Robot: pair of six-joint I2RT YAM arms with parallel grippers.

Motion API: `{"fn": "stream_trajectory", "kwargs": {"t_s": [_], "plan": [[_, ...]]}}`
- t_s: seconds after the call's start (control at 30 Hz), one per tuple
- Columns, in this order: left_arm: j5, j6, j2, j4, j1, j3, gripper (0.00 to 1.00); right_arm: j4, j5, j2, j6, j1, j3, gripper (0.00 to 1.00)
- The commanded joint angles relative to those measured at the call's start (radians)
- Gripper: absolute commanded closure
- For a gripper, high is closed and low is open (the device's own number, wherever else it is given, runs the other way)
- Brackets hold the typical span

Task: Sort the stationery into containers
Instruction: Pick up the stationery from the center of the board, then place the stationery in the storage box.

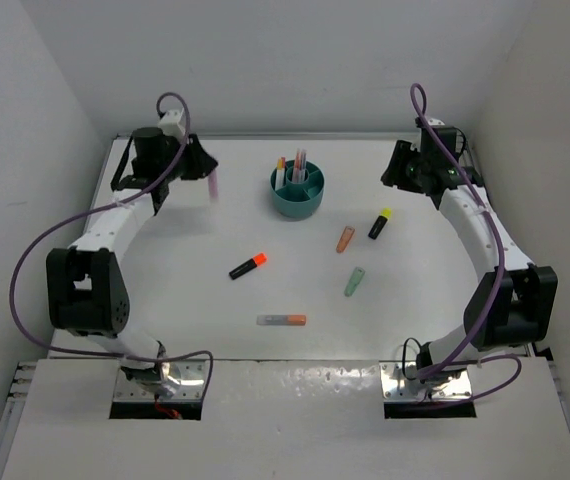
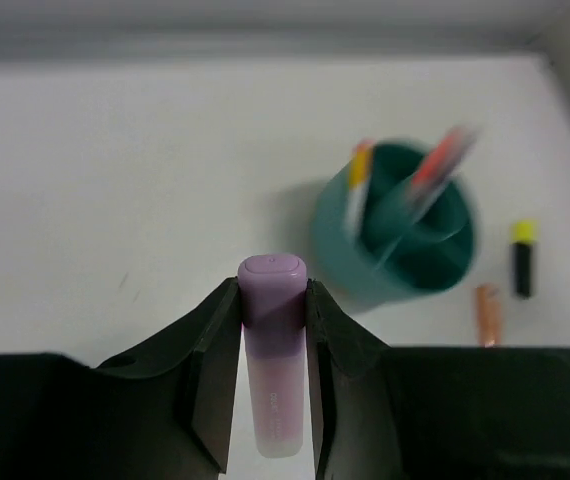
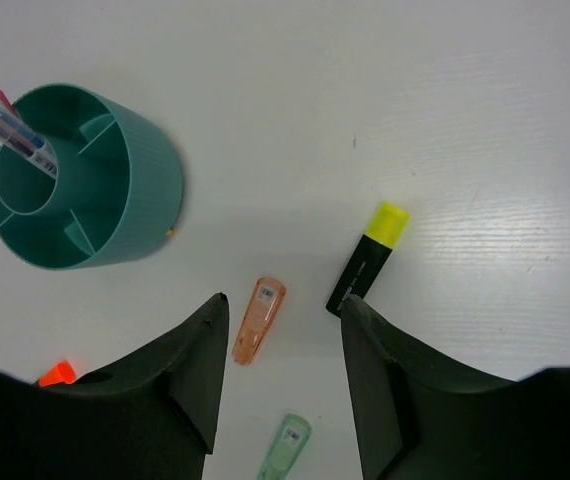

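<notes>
One lilac marker (image 2: 271, 390) is pinched in your left claw (image 2: 271, 300), its long axis crosswise to the claw, left of the teal cup (image 2: 395, 285). The cup lies ahead and rightward. Your right claw (image 3: 285, 305) hangs open right of the cup, above the bench (image 1: 195, 290).

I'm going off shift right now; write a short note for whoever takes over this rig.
Left gripper: shut on a purple marker, left of the teal cup.
Right gripper: open, over the table.
Done: a few pens stand in the cup.
Left: the purple marker, plus the black-orange marker, grey-orange pen, green marker, orange marker and black-yellow marker lying on the table.
</notes>
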Motion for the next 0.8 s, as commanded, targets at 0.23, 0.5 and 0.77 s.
{"fn": "stream_trajectory", "kwargs": {"t_s": [0.23, 0.5, 0.77], "plan": [[-0.184, -0.288, -0.054, 0.553, -0.310, -0.042, 1.00, 0.026, -0.006, -0.003, 0.002, -0.004, 0.012, 0.52], [-0.529, -0.234, 0.030, 1.001, -0.496, -0.173, 1.00, -0.013, -0.005, 0.014, -0.013, -0.004, 0.040, 0.52], [-0.667, -0.246, 0.182, 1.006, -0.507, -0.067, 1.00, -0.010, 0.003, 0.008, -0.019, -0.004, 0.026, 0.52]]}}
